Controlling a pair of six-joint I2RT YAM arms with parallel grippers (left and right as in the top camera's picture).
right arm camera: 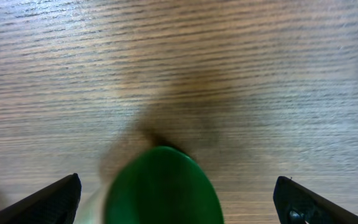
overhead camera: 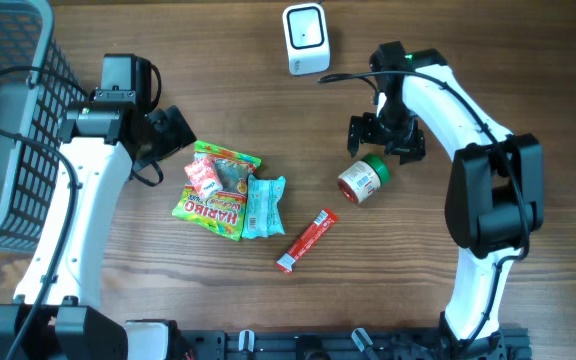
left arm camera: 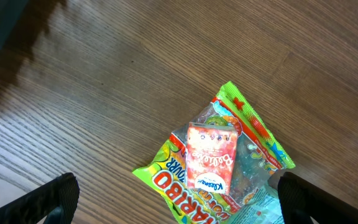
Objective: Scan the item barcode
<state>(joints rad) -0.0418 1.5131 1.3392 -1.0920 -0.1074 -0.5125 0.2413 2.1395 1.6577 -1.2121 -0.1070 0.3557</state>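
Jar (overhead camera: 363,180) lay on its side beneath the right end effector (overhead camera: 386,148), jaws wide and empty; being round, it risked rolling away during any regrasp.

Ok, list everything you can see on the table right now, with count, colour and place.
barcode scanner: 1, white, far centre
basket: 1, grey mesh, far left
jar: 1, green lid, red-and-white label, on its side, right of centre
Haribo bag: 1, green, left of centre
small packet: 1, red, on the Haribo bag
teal packet: 1, teal, against the bag's right edge
stick sachet: 1, red, near centre
table: 1, brown wood
left gripper: 1, black, open, by the bag
right gripper: 1, black, open, over the jar
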